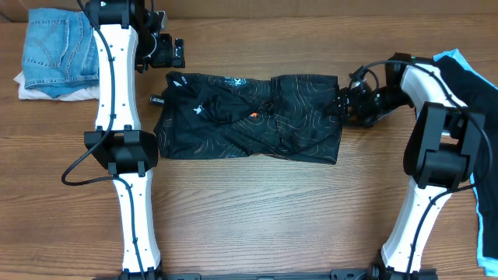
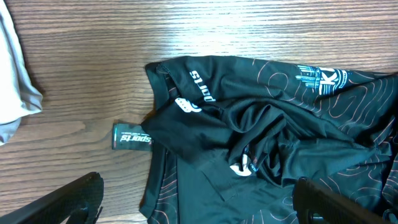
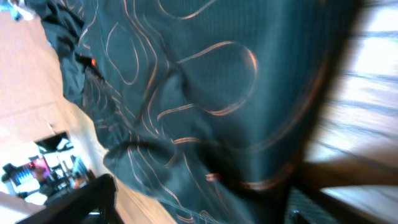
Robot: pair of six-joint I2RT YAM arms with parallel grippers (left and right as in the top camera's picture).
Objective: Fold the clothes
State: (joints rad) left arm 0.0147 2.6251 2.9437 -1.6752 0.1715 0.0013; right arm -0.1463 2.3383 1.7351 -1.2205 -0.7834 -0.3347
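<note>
while folded jeans (image 1: pixel 58 47) are lying at the far left of the surface (image 1: pixel 257 218), the left claw (image 1: pixel 173 53) is hanging wide open and empty near the black jersey (image 1: pixel 249 117), which is lying bunched mid-surface; the right claw (image 1: pixel 346 103) is sitting at its right edge, jaws spread with cloth between, beside a black-and-light-blue garment (image 1: pixel 467 74).
</note>
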